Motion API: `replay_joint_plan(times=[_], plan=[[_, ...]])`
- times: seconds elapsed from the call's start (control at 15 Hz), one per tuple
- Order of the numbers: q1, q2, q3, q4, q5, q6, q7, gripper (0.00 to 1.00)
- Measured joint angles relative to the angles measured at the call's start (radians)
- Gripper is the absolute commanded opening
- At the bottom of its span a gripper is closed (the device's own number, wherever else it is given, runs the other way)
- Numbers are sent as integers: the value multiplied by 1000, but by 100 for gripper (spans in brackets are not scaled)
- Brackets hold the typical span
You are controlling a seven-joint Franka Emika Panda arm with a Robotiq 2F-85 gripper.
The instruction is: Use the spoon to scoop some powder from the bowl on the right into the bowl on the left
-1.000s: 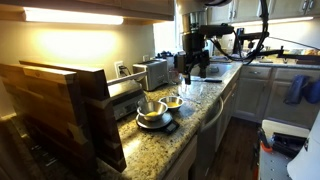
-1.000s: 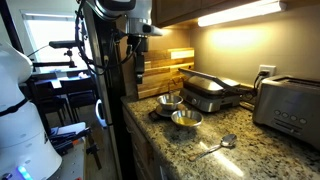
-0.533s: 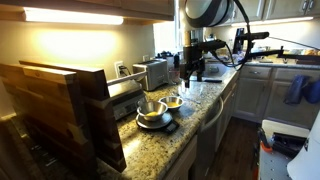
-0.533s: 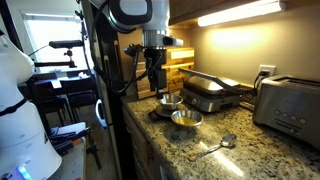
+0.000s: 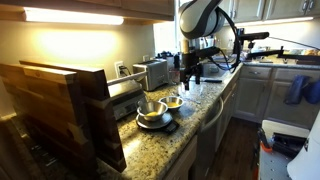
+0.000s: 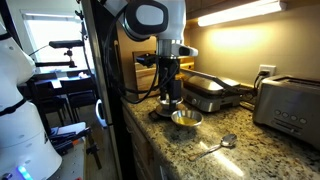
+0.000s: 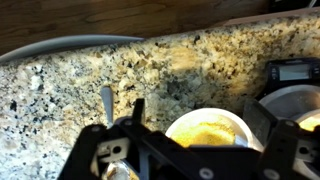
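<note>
A bowl of yellow powder [image 6: 186, 119] stands on the granite counter; it also shows in the wrist view [image 7: 205, 130] and in an exterior view [image 5: 172, 102]. Beside it a metal bowl [image 6: 168, 103] sits on a black scale [image 7: 295, 72]; the wrist view shows its rim [image 7: 300, 100]. The spoon [image 6: 215, 146] lies on the counter past the powder bowl, its handle in the wrist view [image 7: 107, 100]. My gripper [image 6: 170, 90] hangs open and empty above the bowls, its fingers [image 7: 137, 108] straddling the powder bowl in the wrist view.
A panini press [image 6: 208, 92] and a toaster [image 6: 290, 105] stand behind the bowls against the wall. Wooden cutting boards [image 5: 60, 110] stand at one end of the counter. The counter's front edge [image 6: 150, 140] runs close to the bowls.
The arm has swung in over the counter and come down, so the gripper now hangs just above the two bowls. Bowls and spoon have not moved.
</note>
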Motion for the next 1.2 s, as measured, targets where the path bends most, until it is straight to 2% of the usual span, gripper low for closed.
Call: replay_joint_plan(times=[0.53,0.87,1.2], plan=[[-9,36,-17,10,-22,20,-21,100],[-42,128,-60,33,-45,184,-135,100],[-73,287,-78,104,-51,344,-191,100]])
